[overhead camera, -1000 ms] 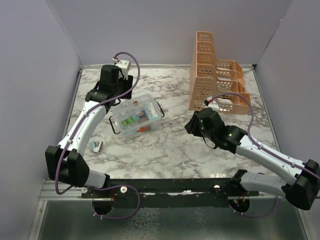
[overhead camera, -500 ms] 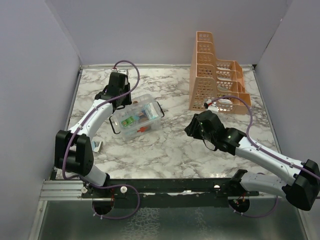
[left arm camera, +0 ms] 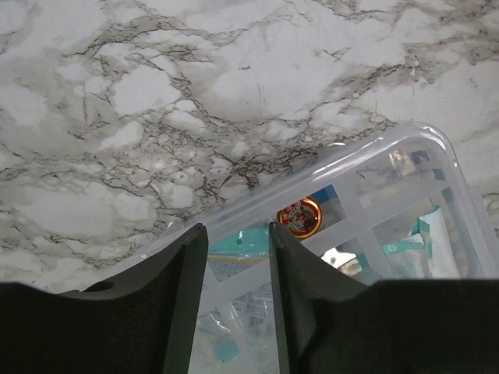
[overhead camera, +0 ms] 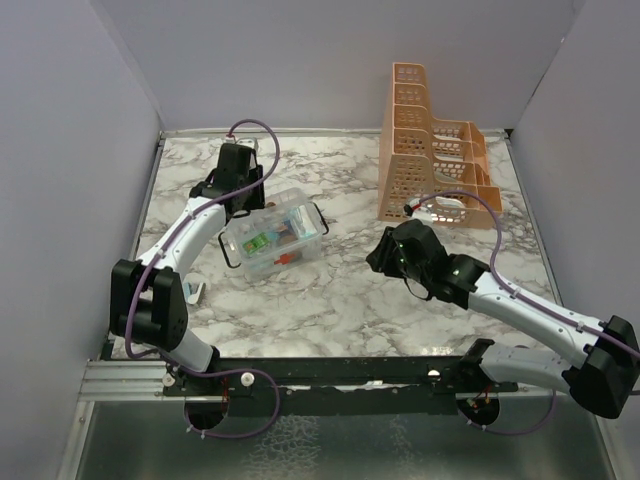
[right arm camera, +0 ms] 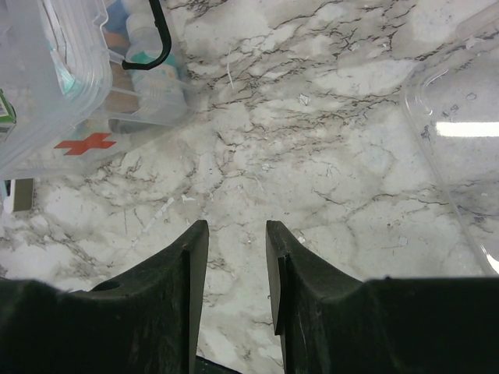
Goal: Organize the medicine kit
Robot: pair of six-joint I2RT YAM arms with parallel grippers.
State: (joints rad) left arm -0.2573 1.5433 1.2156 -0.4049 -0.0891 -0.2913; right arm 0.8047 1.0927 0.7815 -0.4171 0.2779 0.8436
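Looks mostly packed to me. The medicine kit [overhead camera: 272,237] sits left of middle on the bench [overhead camera: 350,300], full of stuff, with one small packet [overhead camera: 194,292] loose outside it. Left claw [left arm camera: 235,230] is at its back corner; can't tell if it's pinching the rim. Right claw [right arm camera: 235,226] is parted and empty.

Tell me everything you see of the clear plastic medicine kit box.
The small clear plastic medicine kit is a rectangular box with black end clips and a red cross on its near side. It sits flat, turned askew, left of centre on the marble table. Green and teal packets show through its walls. The left gripper hangs over its far left rim; whether it pinches is unclear.
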